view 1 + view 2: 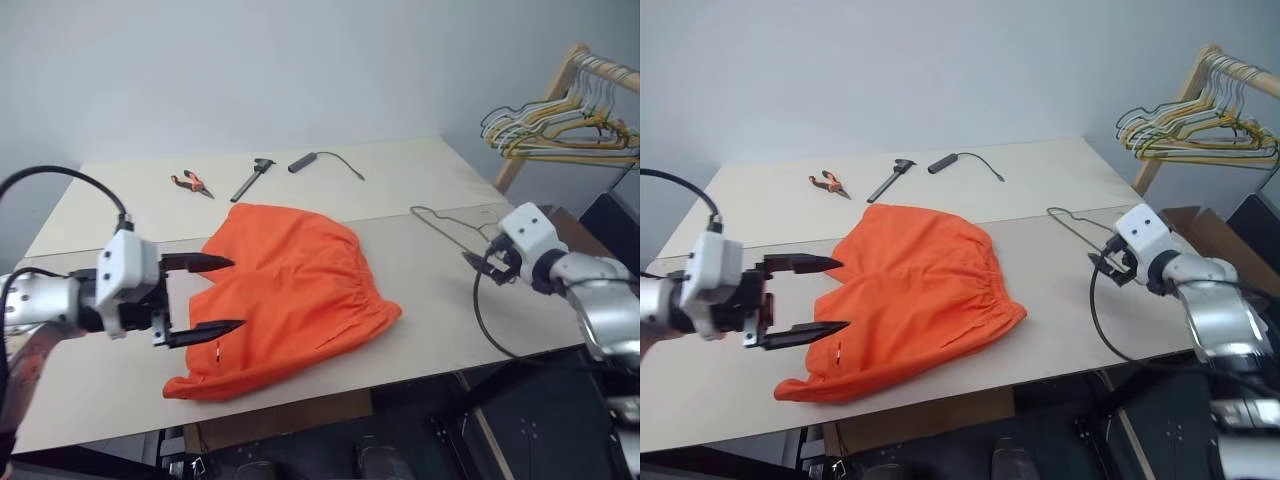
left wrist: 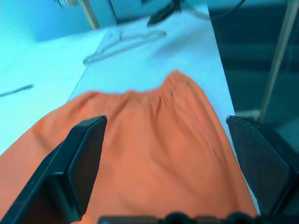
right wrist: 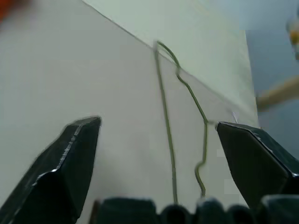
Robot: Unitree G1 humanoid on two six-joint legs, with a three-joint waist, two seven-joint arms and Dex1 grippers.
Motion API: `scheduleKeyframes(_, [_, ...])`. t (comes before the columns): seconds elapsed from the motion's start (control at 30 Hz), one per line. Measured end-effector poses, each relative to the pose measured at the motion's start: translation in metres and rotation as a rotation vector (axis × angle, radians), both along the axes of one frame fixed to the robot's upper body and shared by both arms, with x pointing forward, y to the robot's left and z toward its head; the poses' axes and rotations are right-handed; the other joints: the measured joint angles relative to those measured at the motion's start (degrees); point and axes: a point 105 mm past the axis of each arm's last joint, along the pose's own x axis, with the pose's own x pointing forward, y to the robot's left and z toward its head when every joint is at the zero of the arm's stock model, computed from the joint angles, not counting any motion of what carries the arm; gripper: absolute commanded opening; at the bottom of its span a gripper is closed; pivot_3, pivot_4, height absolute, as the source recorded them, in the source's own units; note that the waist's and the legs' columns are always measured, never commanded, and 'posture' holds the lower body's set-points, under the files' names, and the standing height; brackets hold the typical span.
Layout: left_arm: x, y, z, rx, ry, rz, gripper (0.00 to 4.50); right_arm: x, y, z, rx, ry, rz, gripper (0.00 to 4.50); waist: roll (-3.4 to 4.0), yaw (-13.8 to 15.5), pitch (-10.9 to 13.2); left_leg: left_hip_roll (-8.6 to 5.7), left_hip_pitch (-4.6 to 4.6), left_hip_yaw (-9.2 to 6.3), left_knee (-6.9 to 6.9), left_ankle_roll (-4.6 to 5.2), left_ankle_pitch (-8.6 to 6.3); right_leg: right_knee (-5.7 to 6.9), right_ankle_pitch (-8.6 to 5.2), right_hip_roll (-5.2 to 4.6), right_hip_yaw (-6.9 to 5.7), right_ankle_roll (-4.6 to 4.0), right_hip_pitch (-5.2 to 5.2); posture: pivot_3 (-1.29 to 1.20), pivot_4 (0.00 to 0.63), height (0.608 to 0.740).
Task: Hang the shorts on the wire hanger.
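Observation:
The bright orange shorts (image 1: pixel 290 295) lie spread on the pale table, waistband toward the right. My left gripper (image 1: pixel 237 295) hovers over their left part, open, with nothing between its black fingers (image 2: pixel 79 158). In the left wrist view the shorts (image 2: pixel 154 149) spread out just beyond it. The thin wire hanger (image 1: pixel 445 222) lies flat on the table to the right of the shorts. My right gripper (image 1: pixel 482 266) is low over the hanger's near end, open and empty. The hanger's wire (image 3: pixel 166 121) runs between its spread fingers (image 3: pixel 70 158) in the right wrist view.
At the back of the table (image 1: pixel 420 165) lie orange-handled pliers (image 1: pixel 190 183), a black hand tool (image 1: pixel 252 178) and a black cable with a cylindrical end (image 1: pixel 305 161). A wooden rack with a bunch of hangers (image 1: pixel 565 125) stands beyond the right edge.

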Motion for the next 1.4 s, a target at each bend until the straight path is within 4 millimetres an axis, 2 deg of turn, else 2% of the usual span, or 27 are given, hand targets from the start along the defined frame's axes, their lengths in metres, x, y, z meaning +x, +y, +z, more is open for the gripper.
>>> scheduleKeyframes(0.1, [0.002, -0.008, 0.000, -0.018, -0.005, -0.023, 4.46, 0.021, -0.013, -0.005, 0.053, 0.108, -0.163, 4.50, 0.00, -0.8, 0.0, -0.02, -0.08, -0.01, -0.04, 0.06, -0.04, -0.09, 0.06, -0.01, 0.00, 0.13, -0.06, -0.09, 0.047, 0.740])
scheduleKeyframes(0.23, [0.003, -0.012, 0.001, -0.024, -0.010, -0.039, 4.46, 0.031, -0.019, -0.006, 0.174, 0.220, -0.271, 4.50, 0.08, -1.8, 0.1, -0.05, -0.20, -0.06, -0.11, 0.26, -0.15, -0.22, 0.06, -0.05, -0.03, 0.36, -0.08, -0.10, 0.052, 0.740])
scheduleKeyframes(0.4, [0.003, -0.013, 0.000, -0.026, -0.002, -0.050, 4.46, 0.033, -0.018, 0.006, 0.306, 0.307, -0.323, 4.50, 0.14, -2.9, 0.1, -0.11, -1.02, -0.32, -0.08, 0.31, -0.19, -0.17, 0.07, -0.13, 0.03, 0.45, -0.96, -0.09, 0.056, 0.740])
scheduleKeyframes(0.73, [0.003, -0.014, -0.003, -0.023, -0.001, -0.061, 4.46, 0.021, -0.014, -0.012, 0.439, 0.430, -0.340, 4.50, 0.22, -4.1, 0.1, -0.14, -0.96, -0.35, -0.09, 0.33, -0.21, -0.14, 0.07, -0.14, 0.12, 0.50, -0.92, -0.05, 0.062, 0.740])
scheduleKeyframes(0.83, [0.003, -0.014, -0.003, -0.016, -0.012, -0.061, 4.46, 0.022, -0.015, -0.012, 0.392, 0.428, -0.312, 4.50, 0.31, -4.1, 0.2, -0.14, -0.92, -0.35, -0.09, 0.33, -0.21, -0.11, 0.08, -0.13, 0.13, 0.50, -0.92, -0.03, 0.068, 0.740])
scheduleKeyframes(1.03, [-0.003, -0.017, -0.006, 0.000, -0.016, -0.062, 4.46, 0.028, -0.019, -0.018, 0.017, 0.416, -0.152, 4.50, 0.50, -3.6, 0.5, -0.18, -0.95, -0.35, -0.09, 0.33, -0.21, -0.12, 0.10, -0.15, 0.17, 0.54, -0.94, 0.01, 0.088, 0.740])
scheduleKeyframes(1.1, [-0.007, -0.017, -0.007, 0.001, -0.009, -0.052, 4.50, 0.028, -0.021, -0.015, -0.007, 0.407, -0.126, 4.15, 0.57, -3.3, 1.0, -0.19, -0.96, -0.35, -0.08, 0.32, -0.21, -0.11, 0.12, -0.17, 0.20, 0.56, -0.95, 0.01, 0.094, 0.740])
scheduleKeyframes(1.17, [-0.010, -0.015, -0.009, 0.001, 0.000, -0.032, 4.50, 0.030, -0.020, -0.003, 0.061, 0.371, -0.117, 3.66, 0.77, -2.9, 1.4, -0.19, -0.96, -0.35, -0.09, 0.33, -0.21, -0.10, 0.12, -0.17, 0.22, 0.56, -0.97, 0.01, 0.104, 0.740])
scheduleKeyframes(1.27, [-0.012, -0.014, -0.008, -0.006, -0.003, -0.020, 4.50, 0.033, -0.030, 0.019, 0.076, 0.296, -0.155, 2.58, 0.87, -1.9, 1.9, -0.16, -0.95, -0.34, -0.11, 0.33, -0.21, -0.11, 0.11, -0.13, 0.18, 0.55, -0.99, 0.01, 0.112, 0.740])
scheduleKeyframes(1.4, [-0.011, -0.014, -0.007, -0.009, -0.003, -0.002, 4.50, 0.035, -0.040, 0.021, 0.040, 0.246, -0.233, 1.09, 0.86, -0.9, 2.3, -0.20, -0.95, -0.29, -0.10, 0.33, -0.21, -0.12, 0.11, -0.17, 0.21, 0.54, -0.97, 0.02, 0.122, 0.740])
